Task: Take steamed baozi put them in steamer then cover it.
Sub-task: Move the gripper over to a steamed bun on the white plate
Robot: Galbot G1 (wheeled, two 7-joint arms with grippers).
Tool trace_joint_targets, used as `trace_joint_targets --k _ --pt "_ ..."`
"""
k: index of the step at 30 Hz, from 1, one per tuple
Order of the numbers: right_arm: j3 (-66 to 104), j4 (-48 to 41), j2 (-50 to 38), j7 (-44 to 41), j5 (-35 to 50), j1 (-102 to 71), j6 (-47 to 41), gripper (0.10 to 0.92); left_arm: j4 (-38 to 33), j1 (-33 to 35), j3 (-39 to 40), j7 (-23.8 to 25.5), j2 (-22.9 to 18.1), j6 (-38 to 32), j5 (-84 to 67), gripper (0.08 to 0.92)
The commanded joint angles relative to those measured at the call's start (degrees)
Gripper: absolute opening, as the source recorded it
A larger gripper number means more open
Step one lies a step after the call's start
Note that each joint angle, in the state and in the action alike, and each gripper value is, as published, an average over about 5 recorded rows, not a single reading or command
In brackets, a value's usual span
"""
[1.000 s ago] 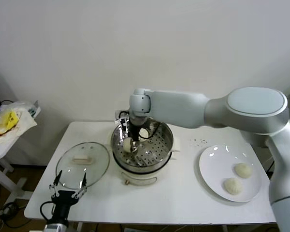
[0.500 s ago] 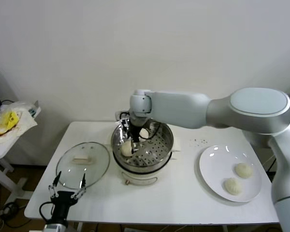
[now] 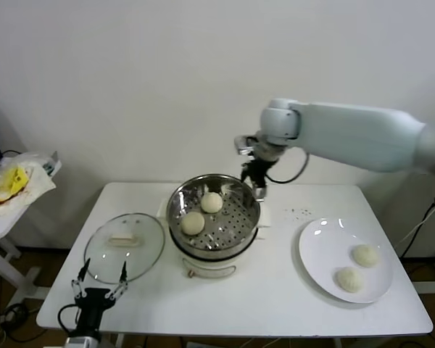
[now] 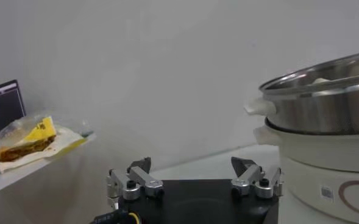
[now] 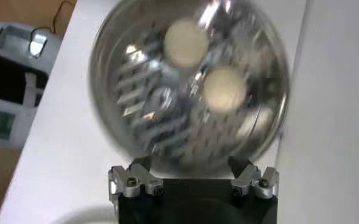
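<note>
Two steamed baozi (image 3: 201, 212) lie in the steamer (image 3: 214, 215), two on the plate (image 3: 344, 259); the right gripper (image 3: 254, 181) hangs above the steamer's rim, jaws spread and empty; the left gripper (image 3: 100, 284) waits well above table (image 3: 268, 301) height, jaws spread

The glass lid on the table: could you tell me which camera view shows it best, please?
The head view: the glass lid lies whole and flat on the table, left of the steamer, near the left hand. The left and right wrist views show nothing of it.
</note>
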Motion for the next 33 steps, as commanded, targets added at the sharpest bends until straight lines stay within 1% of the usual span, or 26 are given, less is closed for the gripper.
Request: trace_joint_targets --k 1,3,8,15,21,33 --pt "-1.6 12.2 -23.3 -1.9 -8.6 0.2 1.6 0.823 0.3 0.0 0.0 0.1 -0.2 0.0 -0.1 0.823" --pt "0.1 12.8 -26.9 -2.2 -13.2 -4.3 2.2 0.823 0.4 0.0 0.0 0.1 -0.3 0.1 -0.1 0.823" --pt "8.7 11.8 -32.7 -3.2 -23.0 -19.5 3.5 0.823 -0.2 0.4 -0.3 0.4 -0.7 0.9 0.2 0.823" --pt "23.2 6.9 -34.3 -4.2 -31.6 -38.5 5.2 0.823 -0.9 1.9 -0.7 1.4 -1.2 1.4 0.5 0.823" --pt "27.5 3.4 -33.1 -4.3 -34.9 -44.4 6.1 0.823 -0.7 1.9 -0.8 1.4 -2.0 1.5 1.0 0.823" --pt "28.4 -1.0 -27.8 -3.3 -36.0 -46.2 6.0 0.823 -0.2 1.6 -0.7 1.2 -2.5 1.7 1.5 0.823"
